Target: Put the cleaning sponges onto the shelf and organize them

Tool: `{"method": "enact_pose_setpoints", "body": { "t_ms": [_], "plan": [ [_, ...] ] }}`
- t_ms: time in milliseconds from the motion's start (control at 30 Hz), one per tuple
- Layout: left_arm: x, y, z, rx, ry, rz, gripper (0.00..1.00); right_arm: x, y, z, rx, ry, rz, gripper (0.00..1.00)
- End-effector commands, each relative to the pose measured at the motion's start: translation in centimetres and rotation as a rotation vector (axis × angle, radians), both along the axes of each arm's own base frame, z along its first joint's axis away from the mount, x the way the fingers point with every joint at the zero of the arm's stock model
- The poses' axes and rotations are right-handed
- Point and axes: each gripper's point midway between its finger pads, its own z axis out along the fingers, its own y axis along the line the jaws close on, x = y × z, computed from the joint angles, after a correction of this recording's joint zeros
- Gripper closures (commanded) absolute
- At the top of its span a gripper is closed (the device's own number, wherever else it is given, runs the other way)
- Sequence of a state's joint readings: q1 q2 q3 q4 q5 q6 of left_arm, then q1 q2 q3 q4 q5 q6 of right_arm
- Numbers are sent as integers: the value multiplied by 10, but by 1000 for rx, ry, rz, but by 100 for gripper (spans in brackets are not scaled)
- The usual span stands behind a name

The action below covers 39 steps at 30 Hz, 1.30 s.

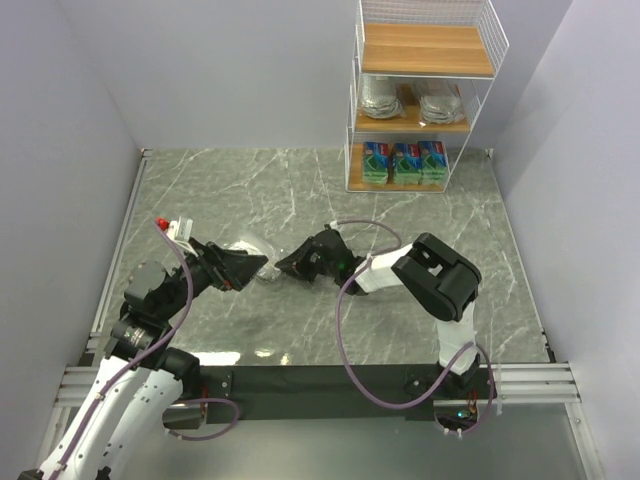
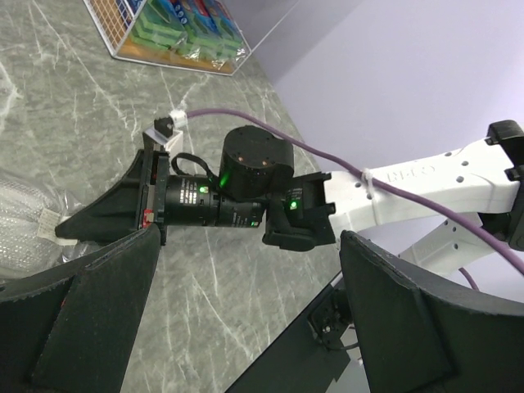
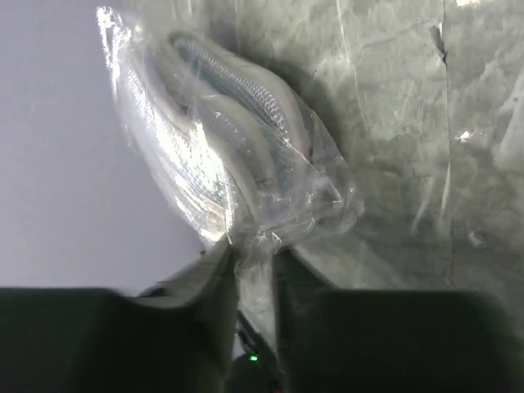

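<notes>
A silvery-grey sponge pack [image 1: 250, 250] in clear wrap lies on the marble table between my two grippers. In the right wrist view the pack [image 3: 229, 139] fills the upper middle. My right gripper [image 3: 255, 262] pinches the crumpled edge of its wrap between nearly closed fingers. My left gripper [image 1: 237, 266] sits on the pack's other side, fingers wide apart and empty [image 2: 246, 327], with the pack [image 2: 24, 221] at the far left of its view. The shelf [image 1: 425, 60] stands at the back right. Two silvery packs [image 1: 410, 102] lie on its middle tier and three green packs [image 1: 405, 162] on its bottom tier.
The shelf's top tier [image 1: 425, 48] holds nothing. Grey walls close in the table on the left, back and right. A purple cable [image 1: 345, 330] loops from the right arm. A black strip [image 1: 330, 380] runs along the near edge of the table.
</notes>
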State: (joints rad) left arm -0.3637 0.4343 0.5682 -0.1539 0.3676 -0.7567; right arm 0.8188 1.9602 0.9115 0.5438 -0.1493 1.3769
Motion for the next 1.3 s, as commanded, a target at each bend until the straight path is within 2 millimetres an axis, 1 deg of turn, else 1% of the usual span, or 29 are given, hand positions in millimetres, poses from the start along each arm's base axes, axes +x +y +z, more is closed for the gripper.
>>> {"method": "enact_pose_setpoints", "body": {
  "t_ms": [0,33,133,200,233,267,300,333,367,400,500,533,600,633,667,700,733,767,800,833,867,933,967,1033,1067,1100,1167,1200,1267],
  "plan": [
    [-1,1,3,-7,-11,9,2,-5,-8,-14,40,20,-8,95],
    [-1,2,3,-7,-11,12,2,-6,-10,-13,49,19,-7,100],
    [-2,2,4,-8,-14,12,2,-10,-22,-8,67,10,-8,100],
    [-2,2,4,-5,-11,13,2,-7,-27,6,109,-21,-12,100],
    [-1,3,3,-1,-7,16,2,-9,-29,22,141,-48,2,100],
    [-2,3,3,1,-8,16,2,-12,-36,23,145,-52,1,100],
    [-2,4,5,1,-12,21,2,-9,-43,32,158,-68,-8,100],
    [-2,4,5,4,-15,19,2,-12,-50,47,178,-97,-2,100],
    [-2,4,5,6,-15,22,2,-12,-56,54,179,-106,-6,100],
    [-2,5,7,5,-18,29,2,-7,-66,78,209,-152,-21,100],
    [-1,6,8,13,-18,35,2,-9,-89,97,210,-192,-35,100],
    [-1,7,9,14,-23,36,2,-7,-103,120,227,-248,-53,100],
    [-1,7,10,12,-27,36,2,-7,-119,131,212,-262,-68,100],
    [0,7,9,13,-25,41,2,-4,-134,155,227,-325,-92,100],
    [0,7,9,12,-25,38,2,-6,-142,157,214,-319,-101,100],
    [1,6,10,10,-25,36,2,-12,-150,180,241,-368,-96,100],
    [1,6,10,9,-24,35,2,-7,-164,192,241,-400,-124,100],
    [1,6,10,6,-26,36,2,-10,-171,197,235,-405,-131,100],
    [1,5,11,4,-28,30,2,-16,-180,218,251,-456,-140,100],
    [2,5,12,1,-31,32,2,-13,-190,237,247,-506,-159,100],
    [3,4,10,2,-26,30,2,-15,-196,242,232,-509,-168,100],
    [3,3,11,0,-29,26,2,-21,-208,283,231,-617,-180,100],
    [4,3,9,3,-23,26,2,-18,-216,287,208,-617,-205,100],
    [5,2,10,-3,-28,21,2,-15,-228,315,199,-685,-240,100],
    [4,1,10,-4,-27,18,2,-11,-234,321,200,-689,-256,100],
    [5,1,9,-4,-25,16,2,-1,-245,325,200,-695,-287,100],
    [5,1,10,-6,-25,16,2,5,-253,346,249,-729,-299,100],
    [5,1,11,-5,-28,18,2,19,-265,346,244,-724,-338,100],
    [4,1,11,-1,-26,18,2,27,-276,368,289,-755,-362,100]
  ]
}}
